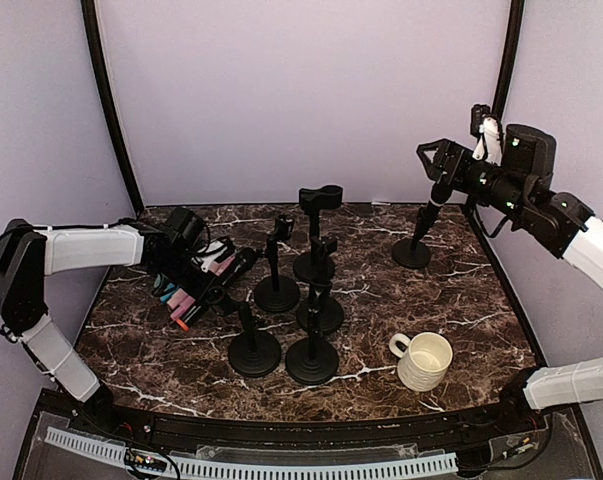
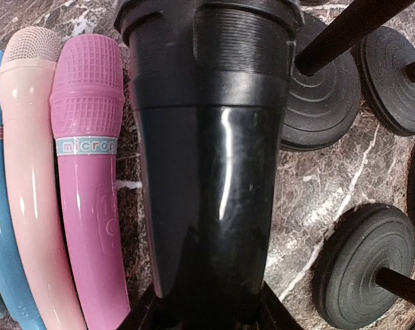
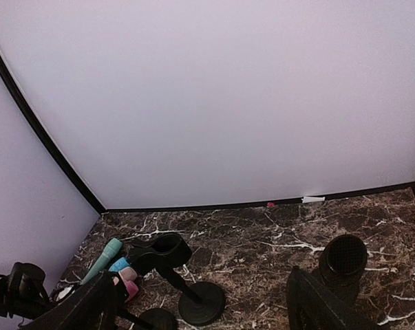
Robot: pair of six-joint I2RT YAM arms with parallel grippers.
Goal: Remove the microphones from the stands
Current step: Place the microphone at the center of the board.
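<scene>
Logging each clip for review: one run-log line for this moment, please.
left gripper: shut on black microphone beside pink microphone | right gripper: open above mounted microphone | mounted microphone: on stand

walls [image 1: 301, 90]: plain lilac | tabletop [image 1: 476, 300]: dark marble, white veins | light: even

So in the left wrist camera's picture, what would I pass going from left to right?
Blue microphone → pale pink microphone → pink microphone → big black microphone → round stand bases.
</scene>
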